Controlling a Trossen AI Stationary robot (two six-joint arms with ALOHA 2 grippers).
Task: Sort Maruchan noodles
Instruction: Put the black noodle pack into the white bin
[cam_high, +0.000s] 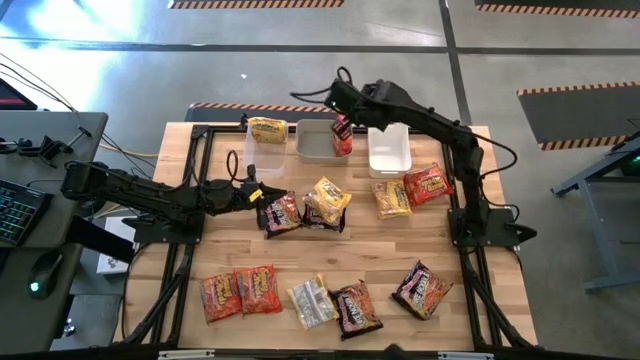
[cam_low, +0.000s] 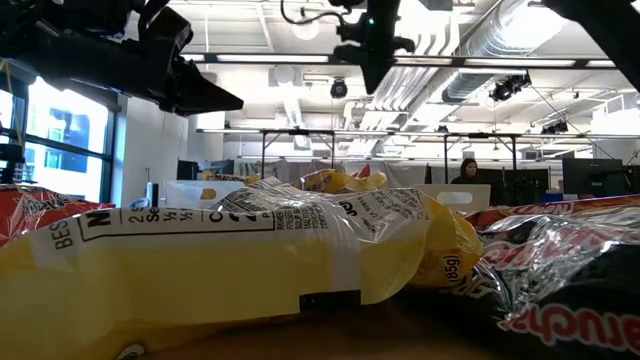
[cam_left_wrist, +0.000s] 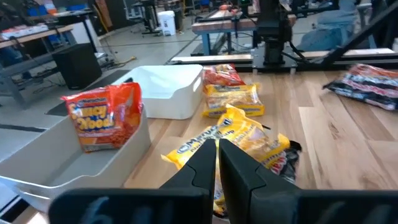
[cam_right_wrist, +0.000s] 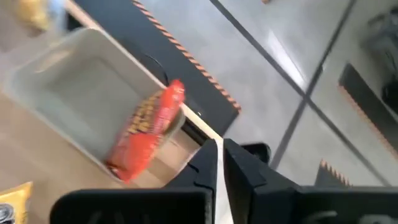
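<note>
Leaning on middle tub (cam_high: 312, 148) wall, red packet (cam_high: 342, 135) risking tipping out; right gripper (cam_high: 338, 98) hovering empty, closed; left gripper (cam_high: 257, 195) closed, empty.

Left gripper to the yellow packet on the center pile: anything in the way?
Nothing visible. The left gripper, shut and empty, sits beside the pile; in its wrist view the yellow packet lies straight ahead of it on top of a dark packet, with no tub or arm between. The right gripper is away over the middle tub.

Three tubs (cam_high: 388, 150) on table (cam_high: 380, 250); keyboard (cam_high: 15, 210), perhaps.
</note>
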